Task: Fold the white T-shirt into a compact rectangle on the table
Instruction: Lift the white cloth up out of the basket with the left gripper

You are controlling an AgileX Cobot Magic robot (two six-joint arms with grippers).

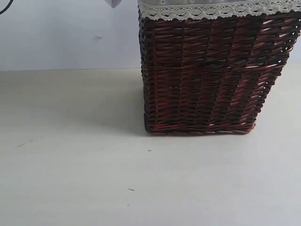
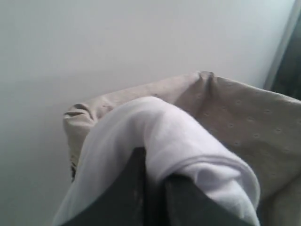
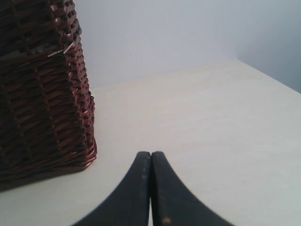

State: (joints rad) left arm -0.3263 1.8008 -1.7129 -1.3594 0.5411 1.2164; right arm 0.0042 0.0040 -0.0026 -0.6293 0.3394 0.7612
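In the left wrist view a fold of the white T-shirt (image 2: 178,136) drapes over my left gripper (image 2: 154,165), whose dark fingers are shut on the cloth above the basket's grey liner (image 2: 244,117). The shirt's lettering is hidden. My right gripper (image 3: 150,155) is shut and empty, hovering over the cream table (image 3: 211,122) beside the wicker basket (image 3: 42,94). In the exterior view the table (image 1: 70,165) lies bare in front, and neither gripper shows there, only a small corner of the shirt at the top edge.
The dark brown wicker basket (image 1: 211,75) with a lace-trimmed liner (image 1: 211,12) stands at the back right of the table. A pale wall (image 1: 61,33) rises behind. A few tiny dark specks (image 1: 130,189) dot the surface.
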